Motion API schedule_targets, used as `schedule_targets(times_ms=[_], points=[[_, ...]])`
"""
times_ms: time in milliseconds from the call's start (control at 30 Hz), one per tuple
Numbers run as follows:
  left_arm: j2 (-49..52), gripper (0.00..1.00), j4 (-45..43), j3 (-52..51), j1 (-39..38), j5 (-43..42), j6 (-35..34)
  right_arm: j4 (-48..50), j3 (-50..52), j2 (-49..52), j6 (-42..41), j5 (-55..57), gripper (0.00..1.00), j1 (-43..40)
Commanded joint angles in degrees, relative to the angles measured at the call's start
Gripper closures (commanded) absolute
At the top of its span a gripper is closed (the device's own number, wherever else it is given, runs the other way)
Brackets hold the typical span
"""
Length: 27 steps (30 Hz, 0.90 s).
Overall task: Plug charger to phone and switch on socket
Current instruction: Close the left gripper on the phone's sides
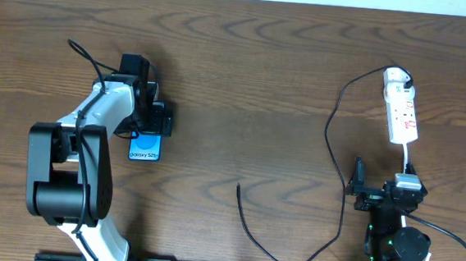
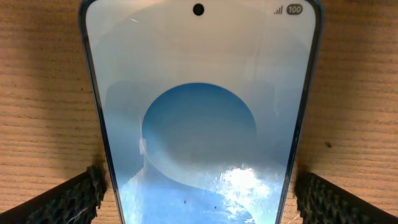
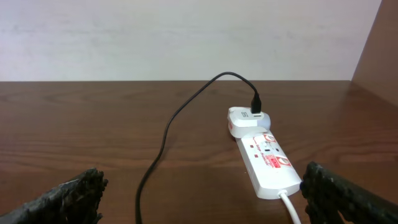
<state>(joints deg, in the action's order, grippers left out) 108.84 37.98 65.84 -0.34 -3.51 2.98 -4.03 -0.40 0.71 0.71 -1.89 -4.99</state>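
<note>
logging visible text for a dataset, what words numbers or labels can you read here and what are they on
"Galaxy S25": dark text on the pale lower part of the screen of the phone, overhead view; a character after it is too blurred to tell.
"100": in the battery badge at the top right of the phone's screen, left wrist view.
Red markings on the socket: too small and blurred to read in any view.

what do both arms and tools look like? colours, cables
Left arm: white links, bulky black joints, thin black cable looped along it. Right arm: black, small green lights, black and white cables. Left tool and right tool: black fingers with knobbly textured faces.
</note>
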Motion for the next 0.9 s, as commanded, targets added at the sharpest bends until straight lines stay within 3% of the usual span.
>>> schedule_targets(times_ms=[0, 867], points=[[2.4, 0.0, 1.16, -2.64, -0.39, 4.26, 0.0, -0.24, 0.09, -0.33, 0.61, 0.26, 0.01, 0.28], [2.4, 0.01, 0.52, -2.64, -0.39, 4.2, 0.0, -0.24, 0.09, -0.33, 0.61, 0.26, 0.01, 0.26]])
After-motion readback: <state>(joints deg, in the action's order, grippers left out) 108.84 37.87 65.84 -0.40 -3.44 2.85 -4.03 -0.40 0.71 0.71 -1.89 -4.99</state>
